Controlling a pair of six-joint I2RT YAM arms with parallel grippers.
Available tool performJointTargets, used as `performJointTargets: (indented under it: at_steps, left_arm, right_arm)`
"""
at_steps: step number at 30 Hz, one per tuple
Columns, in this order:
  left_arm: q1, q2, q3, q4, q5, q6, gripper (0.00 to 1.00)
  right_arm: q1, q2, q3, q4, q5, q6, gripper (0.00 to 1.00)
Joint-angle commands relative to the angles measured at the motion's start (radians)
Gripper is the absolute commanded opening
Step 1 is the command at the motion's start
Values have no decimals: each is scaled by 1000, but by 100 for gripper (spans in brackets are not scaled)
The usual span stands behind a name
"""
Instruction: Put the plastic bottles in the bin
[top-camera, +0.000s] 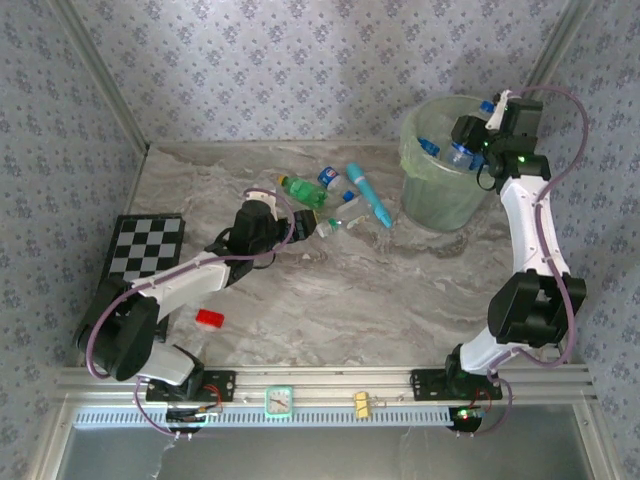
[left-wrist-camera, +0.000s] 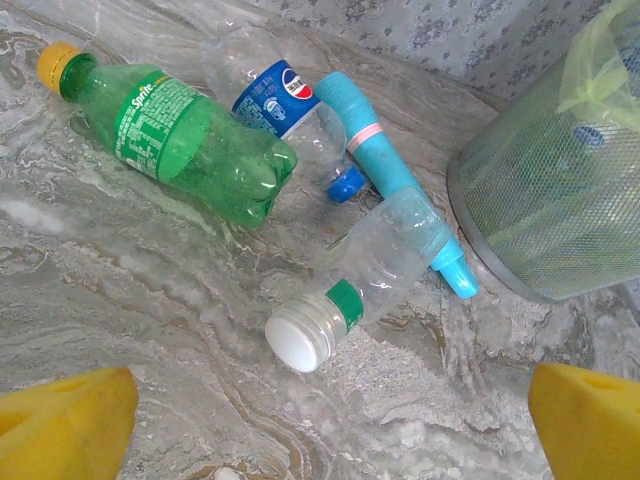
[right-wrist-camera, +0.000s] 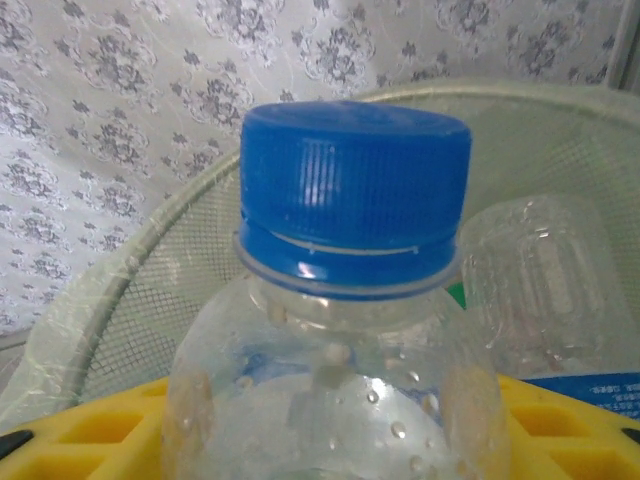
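Top external view: the right arm is rising from its base, elbow bent, wrist hanging over the bin (top-camera: 418, 128). The right gripper (top-camera: 466, 148) has a blue-capped bottle (right-wrist-camera: 340, 330) between its yellow fingers (right-wrist-camera: 90, 432). Whether they are pinching it or letting go cannot be told. The bottle is hanging near the rim, so it risks clipping the edge or bouncing off bottles already inside and landing on the table (left-wrist-camera: 150, 300).

The left arm is stretching low toward the loose bottles. The left gripper (left-wrist-camera: 325, 425) is standing wide open before a white-capped bottle (left-wrist-camera: 372, 268). That bottle is touching a teal tube (left-wrist-camera: 380, 160), so a grab may catch both. The green bottle (left-wrist-camera: 190, 140) and the blue-labelled bottle (left-wrist-camera: 285, 100) beside it may roll away if nudged.
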Motion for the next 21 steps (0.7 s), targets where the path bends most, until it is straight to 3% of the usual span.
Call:
performJointTargets:
  at_steps: [1,5,7,21]
  left_arm:
    - [3,7,28,5,9,-7,100]
    - [2,10,26,5,7,-9,100]
    - [4,12,25,11,5,-12,100]
    - [8,50,57,-5,37,24,100]
  right_arm:
    - [-6,-6,31,-5,-14,22,69]
    - [-6,-33,28,3,41,21,86]
    - [-5,-56,15,14,62,15,100]
    - [53,-261,-129,85,93,25,100]
